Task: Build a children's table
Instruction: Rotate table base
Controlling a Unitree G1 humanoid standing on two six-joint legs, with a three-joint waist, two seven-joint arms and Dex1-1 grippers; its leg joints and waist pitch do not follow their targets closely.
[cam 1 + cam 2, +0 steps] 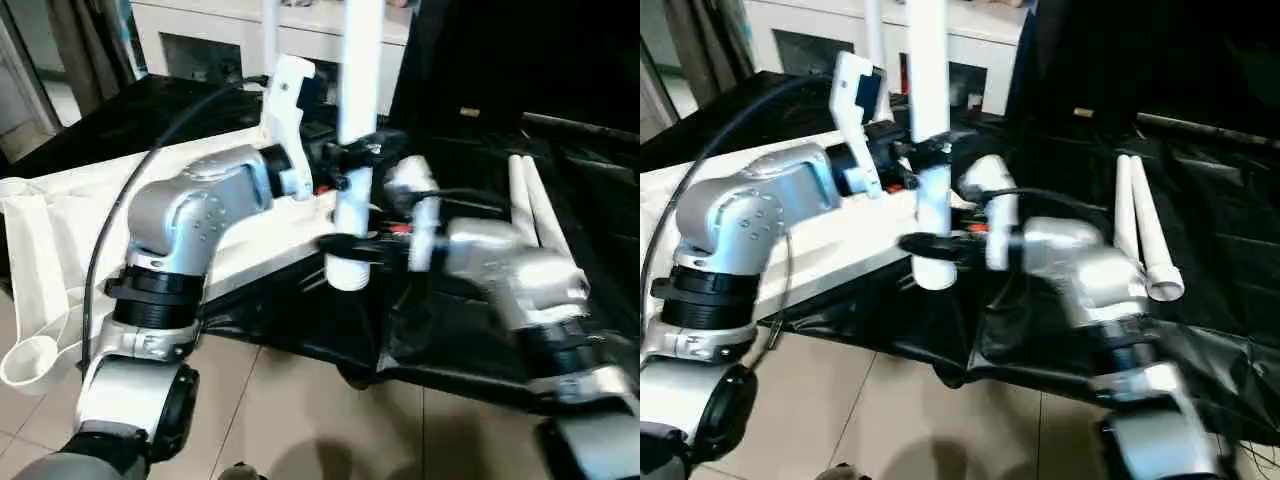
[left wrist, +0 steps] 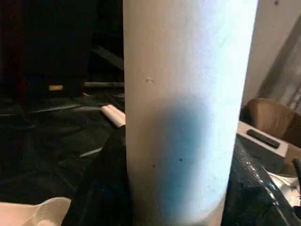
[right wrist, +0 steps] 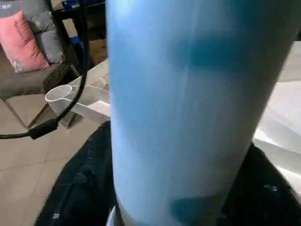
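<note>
A white tube leg point(image 1: 358, 60) of the children's table stands upright in mid-air over the front edge of the work surface, seen close up in the wrist views point(image 2: 188, 94) point(image 3: 188, 117). My left gripper point(image 1: 348, 158) is shut on its middle from the left. My right gripper point(image 1: 350, 245) reaches in from the right and sits round the leg just above its lower open end. The white tabletop point(image 1: 70, 210) lies underside up to the left, a round corner socket point(image 1: 25, 360) hanging over the floor. Two more legs point(image 1: 1140, 220) lie side by side on the right.
Black plastic sheeting point(image 1: 480, 340) covers the low work surface and drapes over its front edge onto the tiled floor point(image 1: 300, 420). A white cabinet point(image 1: 200, 30) stands behind. A black cable point(image 1: 110, 230) loops over my left arm.
</note>
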